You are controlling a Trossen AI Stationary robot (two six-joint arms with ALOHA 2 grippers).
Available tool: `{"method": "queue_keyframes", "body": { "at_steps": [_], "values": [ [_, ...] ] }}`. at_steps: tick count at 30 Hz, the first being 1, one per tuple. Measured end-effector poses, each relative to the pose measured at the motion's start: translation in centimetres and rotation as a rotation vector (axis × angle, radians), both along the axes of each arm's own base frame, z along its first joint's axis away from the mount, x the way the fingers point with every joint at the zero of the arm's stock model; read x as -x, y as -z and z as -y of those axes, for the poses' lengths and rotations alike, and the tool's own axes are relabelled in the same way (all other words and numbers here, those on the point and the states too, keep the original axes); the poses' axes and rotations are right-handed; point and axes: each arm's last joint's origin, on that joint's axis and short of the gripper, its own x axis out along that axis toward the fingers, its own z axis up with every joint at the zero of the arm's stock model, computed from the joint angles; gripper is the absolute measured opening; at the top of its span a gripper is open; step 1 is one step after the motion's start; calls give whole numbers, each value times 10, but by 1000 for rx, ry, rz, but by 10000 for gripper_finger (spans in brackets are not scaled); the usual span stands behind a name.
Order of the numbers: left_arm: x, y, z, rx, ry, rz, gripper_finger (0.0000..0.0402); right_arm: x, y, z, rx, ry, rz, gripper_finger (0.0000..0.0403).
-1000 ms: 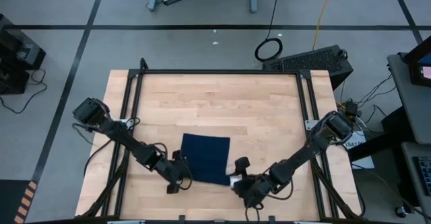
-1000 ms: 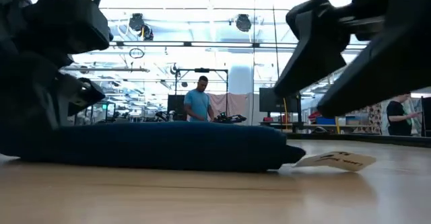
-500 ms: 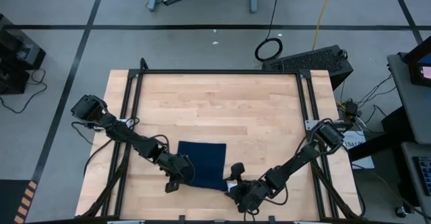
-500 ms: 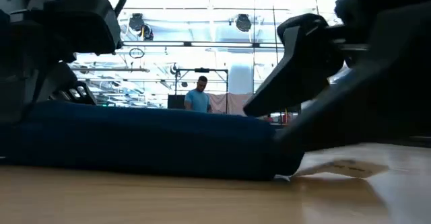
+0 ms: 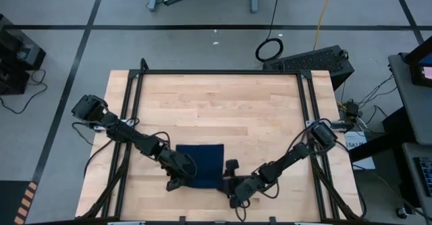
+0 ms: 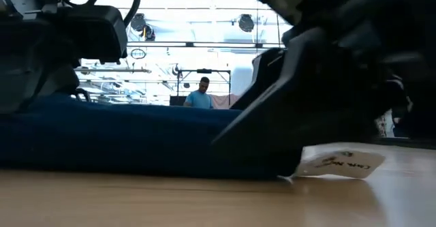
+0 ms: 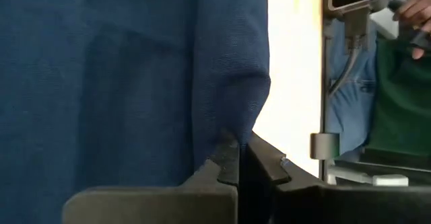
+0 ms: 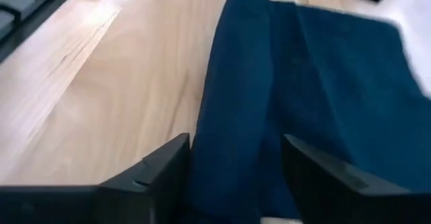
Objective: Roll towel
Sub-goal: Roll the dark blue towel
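A white tag (image 6: 340,164) pokes from the towel's (image 5: 200,164) near end, its handwriting too small for me to read. The navy towel lies partly rolled at the table's (image 5: 216,103) 6 o'clock side; bare wood stays free toward 12. My left gripper (image 5: 181,180), fingers together, pinches the towel's 9 o'clock edge. My right gripper (image 5: 229,178) has fingers (image 8: 158,167) apart, straddling the roll's 3 o'clock end.
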Motion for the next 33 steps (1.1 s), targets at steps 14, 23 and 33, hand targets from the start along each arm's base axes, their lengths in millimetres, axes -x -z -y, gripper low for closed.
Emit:
{"method": "queue_keyframes", "body": {
  "at_steps": [14, 23, 33],
  "values": [
    [9, 6, 6, -101, 44, 23, 43, -16, 2, 27, -318, -36, -137, 17],
    [15, 3, 13, -74, 72, 0, 155, -20, 2, 33, -505, -2, -200, 28],
    [28, -26, 21, -213, 54, 205, 225, -20, 3, 35, -655, 74, -265, 20]
  ]
}}
